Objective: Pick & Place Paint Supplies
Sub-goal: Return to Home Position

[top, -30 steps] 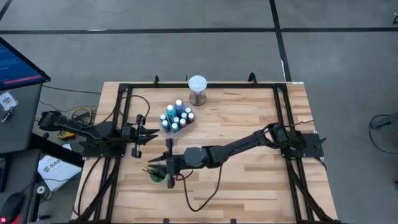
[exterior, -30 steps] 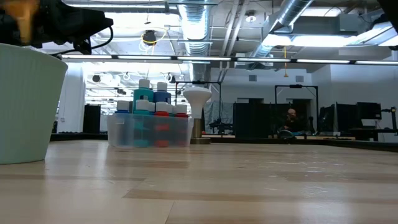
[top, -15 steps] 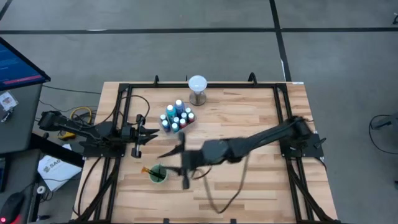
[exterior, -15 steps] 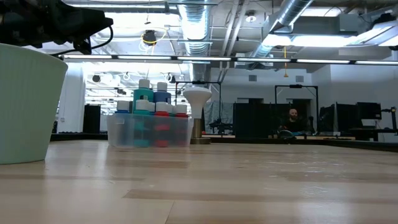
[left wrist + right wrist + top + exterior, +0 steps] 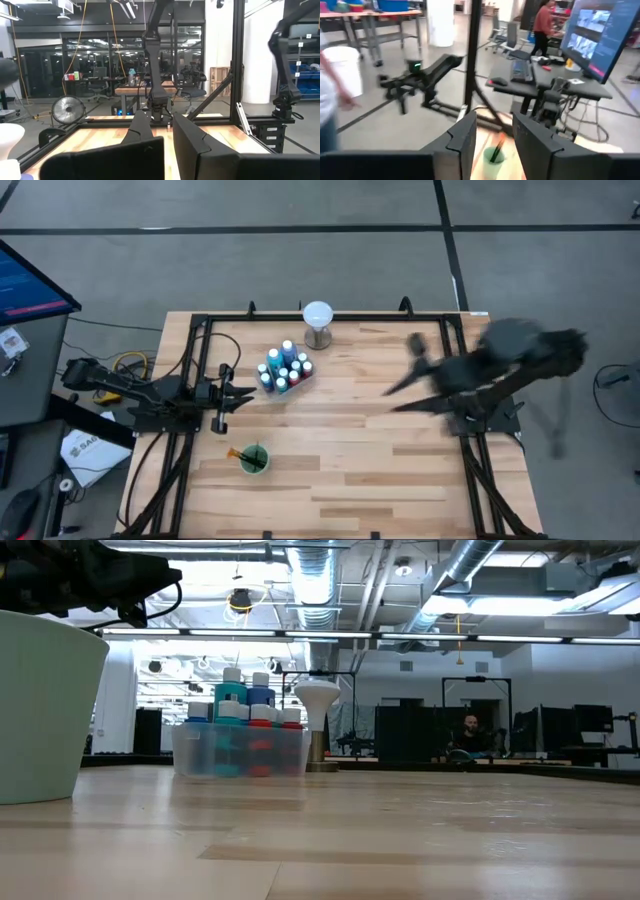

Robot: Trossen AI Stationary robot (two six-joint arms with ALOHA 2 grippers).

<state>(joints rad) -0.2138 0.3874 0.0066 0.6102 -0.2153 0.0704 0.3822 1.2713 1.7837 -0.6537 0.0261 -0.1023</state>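
Note:
Several white-capped paint bottles stand in a clear tray on the far-left part of the table. Thin dark brushes, one orange-tipped, stick out of a green cup near the left front; the cup also shows in the right wrist view. My right gripper is open and holds nothing, raised over the table's right half, far from both; its two fingers stand apart. My left gripper waits open at the left edge, beside the tray.
A white globe on a grey stand sits at the far edge, just beyond the tray. Black frame rails run along the left, right and far sides. Bare wood lies between the cup and the right arm's base.
My right gripper was low over the green cup a second ago; it has pulled away quickly toward the table's right edge and risen, empty. The cup, its brushes and the tray of bottles have stayed where they were.

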